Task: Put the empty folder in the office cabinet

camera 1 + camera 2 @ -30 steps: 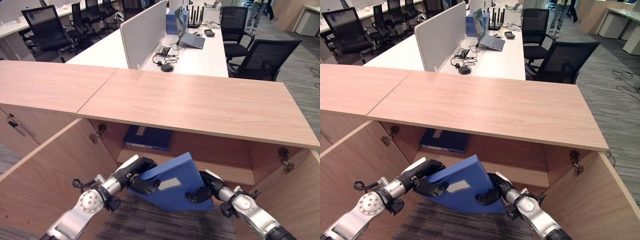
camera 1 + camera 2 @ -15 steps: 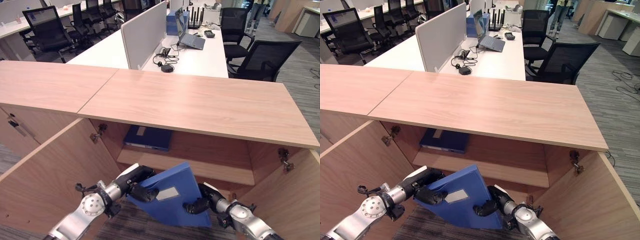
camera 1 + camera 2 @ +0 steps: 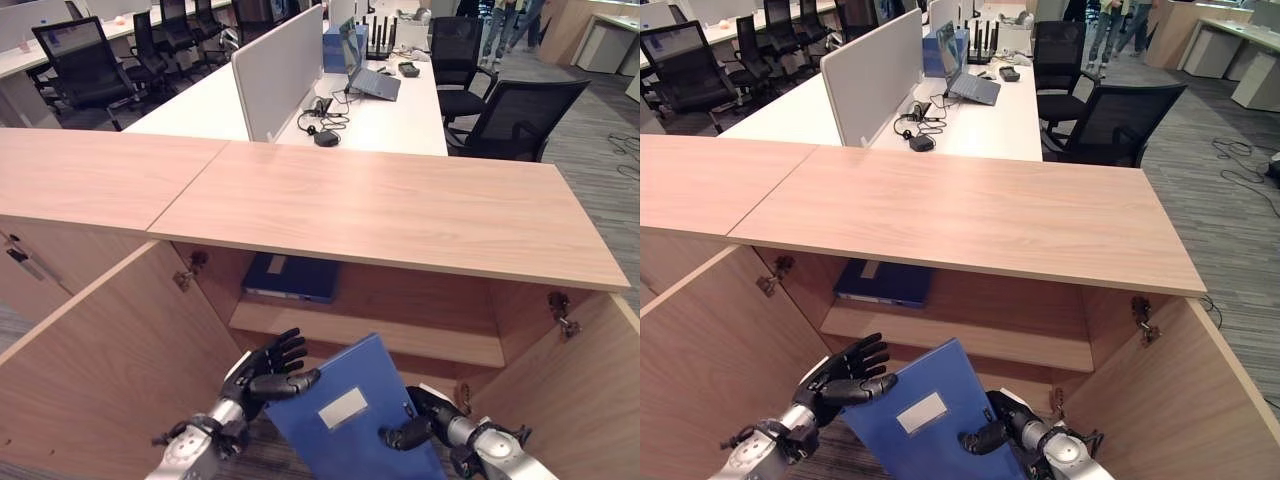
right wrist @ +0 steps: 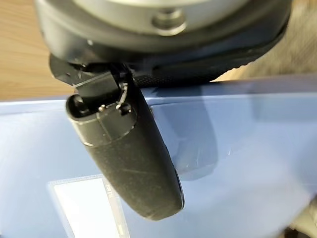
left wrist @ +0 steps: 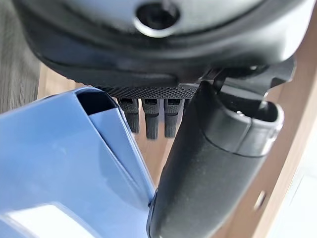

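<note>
Left eye view: the blue folder (image 3: 350, 415) is now seen lower and nearer than a second ago, tilted in front of the open office cabinet (image 3: 380, 215), still outside it. The left robot hand (image 3: 268, 368) has been opened, its fingers spread straight above the folder's upper corner with only the thumb laid on the edge; a second ago that corner was clasped. The right robot hand (image 3: 415, 425) is kept curled round the folder's right edge. So the load is judged to be carried mainly on the right, and the insertion is not yet done.

Right eye view: a dark blue binder (image 3: 885, 283) is seen lying flat on the upper shelf (image 3: 970, 335). The cabinet is made of pale wood-grain board, matt and flat; metal hinges (image 3: 1142, 318) are fixed inside.

Left wrist view: the folder's smooth plastic cover (image 5: 54, 173) and hollow, boxy spine are shown, fingers (image 5: 151, 116) held straight beyond it.

Right wrist view: the thumb (image 4: 131, 158) is pressed on the glossy cover beside a white label (image 4: 84, 206).
</note>
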